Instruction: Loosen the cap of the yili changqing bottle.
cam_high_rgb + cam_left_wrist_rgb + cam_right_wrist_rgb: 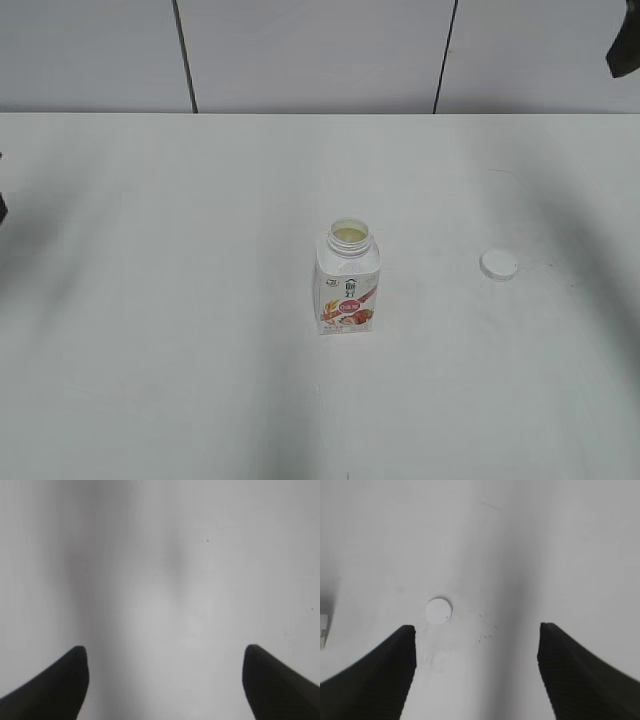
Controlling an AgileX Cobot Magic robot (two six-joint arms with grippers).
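There is one yili changqing bottle [349,279], standing upright a little below the middle of the exterior frame on the white table [160,300], its neck uncovered so that pale liquid shows inside the round mouth. There is one cap [498,264], lying flat on the table well apart from the bottle, toward the right of the same frame and roughly level with the bottle's shoulders. Two grippers show, each mainly in its own wrist view. The left gripper [165,680] has its two dark fingers [55,690] spread wide at the lower corners of the frame, with only bare table between them. The right gripper [477,665] is likewise spread wide and holds nothing; the cap [439,610] sits on the table just above and to the right of its left-hand fingertip, toward the middle left of that frame, touching neither finger. Behind the table runs a pale panelled wall [320,50] with two dark vertical seams. Nothing stands between the bottle and the cap. A dark shape at the upper right corner of the exterior frame and another at the left edge are the tips of the grippers, cut off. At the left edge of the right wrist frame a small white form is cropped, too little of it showing to name. The label lettering is too small to read.
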